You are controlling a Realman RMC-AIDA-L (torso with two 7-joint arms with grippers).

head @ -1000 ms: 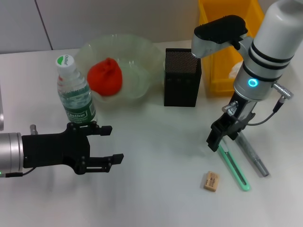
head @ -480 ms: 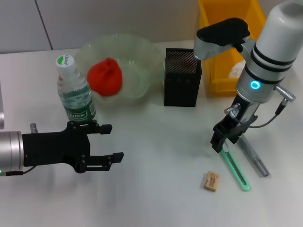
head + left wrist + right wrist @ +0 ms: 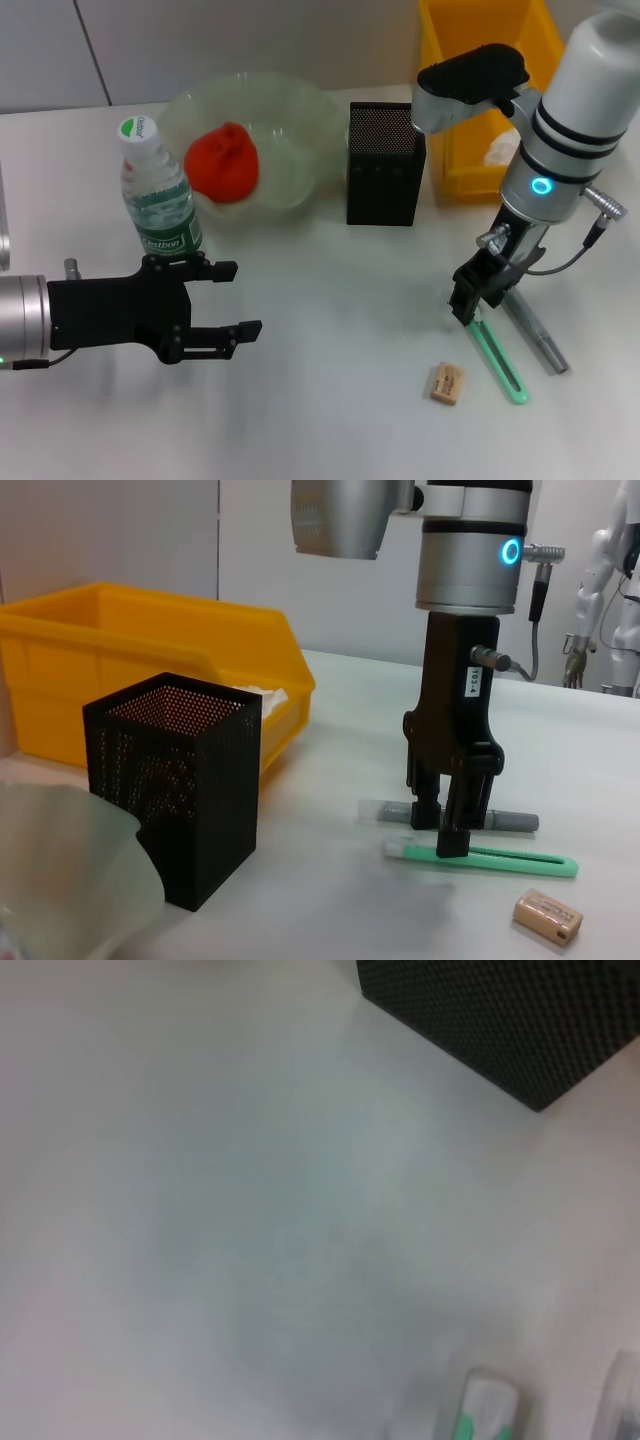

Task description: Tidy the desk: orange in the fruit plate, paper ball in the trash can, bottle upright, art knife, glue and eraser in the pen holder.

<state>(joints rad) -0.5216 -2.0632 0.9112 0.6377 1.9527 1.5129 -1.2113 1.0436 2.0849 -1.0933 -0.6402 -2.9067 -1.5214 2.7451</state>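
My right gripper (image 3: 472, 312) hangs open just above the table, its fingers either side of the near end of the green art knife (image 3: 497, 357). The left wrist view shows that gripper (image 3: 440, 835) straddling the knife (image 3: 500, 858). The grey glue stick (image 3: 534, 331) lies just beside the knife, and the tan eraser (image 3: 446, 383) lies near its other end. The black mesh pen holder (image 3: 385, 178) stands behind. The orange (image 3: 222, 162) sits in the clear fruit plate (image 3: 300, 120). The bottle (image 3: 158, 195) stands upright. My left gripper (image 3: 218, 305) is open and empty in front of the bottle.
The yellow bin (image 3: 470, 110) stands at the back right with a white paper ball (image 3: 497, 148) inside. In the right wrist view the pen holder's corner (image 3: 500, 1020), the knife's end (image 3: 485, 1410) and the glue's edge (image 3: 628, 1400) show.
My right gripper has shifted a little right and lower, closing in on the knife's end. The left arm has not moved.
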